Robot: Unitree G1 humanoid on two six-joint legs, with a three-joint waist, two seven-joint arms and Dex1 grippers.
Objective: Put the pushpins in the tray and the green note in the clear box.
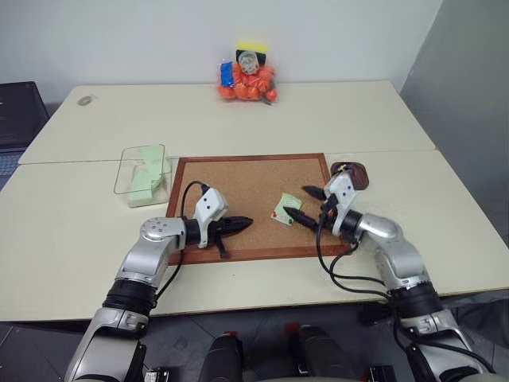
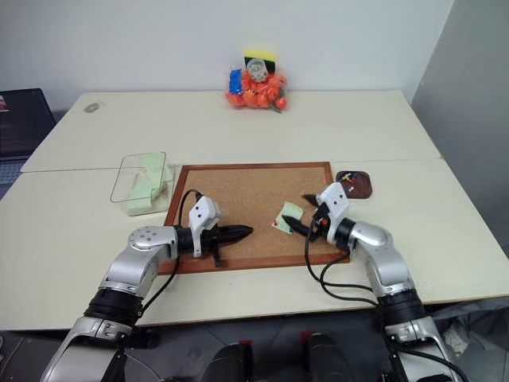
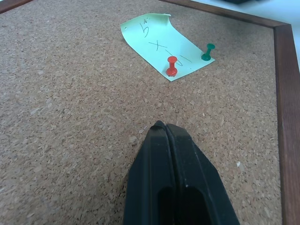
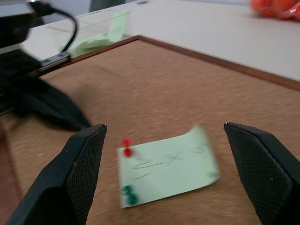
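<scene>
The green note [image 3: 164,44] lies on the cork board [image 1: 238,179], held by a red pushpin [image 3: 172,65] and a green pushpin [image 3: 208,52] along one edge. My right gripper [image 1: 297,201] stands open just right of the note, its fingers [image 4: 79,164] spread to either side of it and not touching. My left gripper [image 1: 242,224] is shut and empty over the board's near left part, pointing at the note. The dark brown tray [image 2: 368,189] sits off the board's far right corner. The clear box [image 1: 143,171], left of the board, holds pale green paper.
A net bag of orange items [image 1: 247,79] stands at the table's back edge. A dark laptop [image 1: 16,111] sits off the table's far left. A small flat disc [image 1: 85,100] lies at the back left. Cables hang from both wrists.
</scene>
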